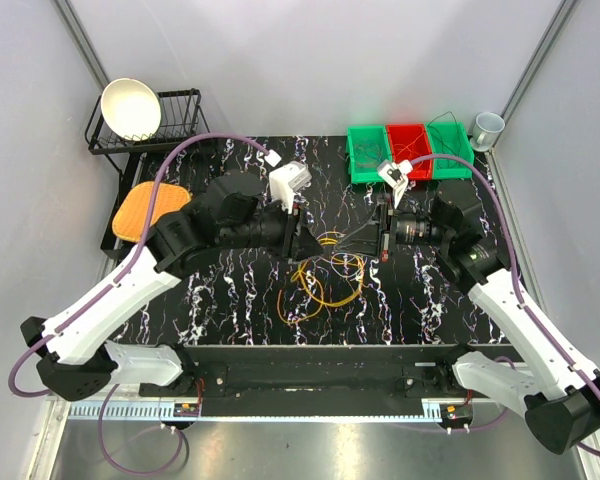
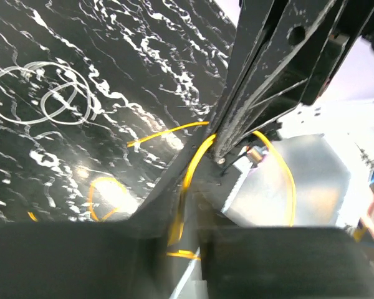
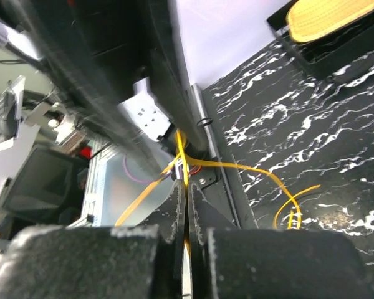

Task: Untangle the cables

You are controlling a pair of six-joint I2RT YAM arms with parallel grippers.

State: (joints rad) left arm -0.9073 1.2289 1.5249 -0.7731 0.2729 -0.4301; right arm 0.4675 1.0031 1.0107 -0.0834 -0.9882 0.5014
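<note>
A tangle of thin cables lies mid-table: yellow loops and an orange loop. My left gripper and right gripper face each other just above the tangle, with thin strands stretched between them. In the left wrist view the left gripper is shut on a yellow cable that runs up to the right gripper's fingers. In the right wrist view the right gripper is shut on a yellow cable. Pale loops and an orange loop lie on the table.
Green and red bins stand at the back right with a cup beside them. A black wire rack holding a white bowl is at the back left, with an orange pad in front of it.
</note>
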